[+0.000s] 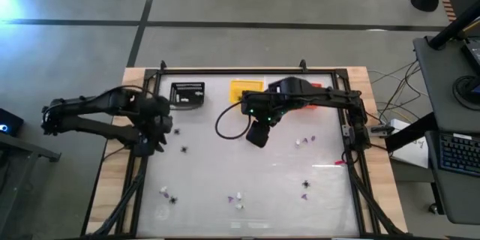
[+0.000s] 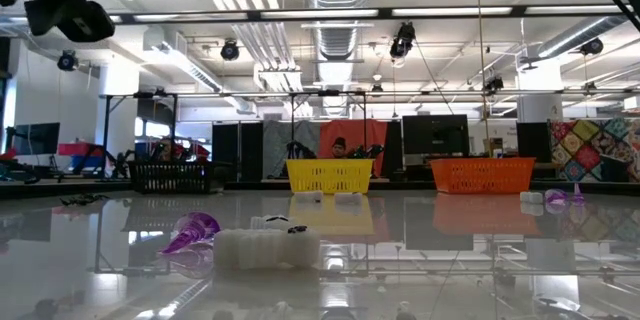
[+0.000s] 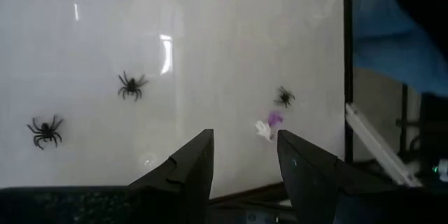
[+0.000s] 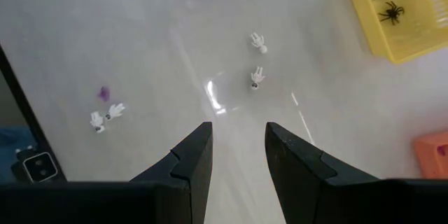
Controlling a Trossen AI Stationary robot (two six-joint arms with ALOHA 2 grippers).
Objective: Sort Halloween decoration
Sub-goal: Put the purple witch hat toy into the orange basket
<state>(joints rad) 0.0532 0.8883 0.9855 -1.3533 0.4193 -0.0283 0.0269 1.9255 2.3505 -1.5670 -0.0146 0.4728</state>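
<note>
Table [image 1: 247, 172] is white and glossy, throwing ceiling-light glare; it sits in a black frame on a wood top, over grey floor marked with dark lines. Along the far edge: black basket [image 1: 187, 94], yellow basket [image 1: 246, 90] and orange basket [image 2: 482, 174], the last mostly under the right arm in the high view. Two spiders [image 4: 385, 0] lie in the yellow basket.

Loose trinkets across the table:
- spiders [image 3: 131, 86] at the left side, near the left gripper [image 1: 159, 139]
- white bits [image 4: 256, 59] mid-table
- white and purple bits [image 1: 306, 141] to the right
- more [image 1: 238, 199] along the near edge

The left gripper is above the left edge, jaws spread, nothing between them. The right gripper [image 1: 257, 133] is mid-table near the yellow basket, jaws apart, empty.

Low view: a purple bit [image 2: 190, 232] and white bit [image 2: 265, 248] up close; behind them an open workshop with ducts, monitors and a person [image 2: 338, 146] beyond the yellow basket. A desk with keyboard [image 1: 457, 154] stands right of the table.
</note>
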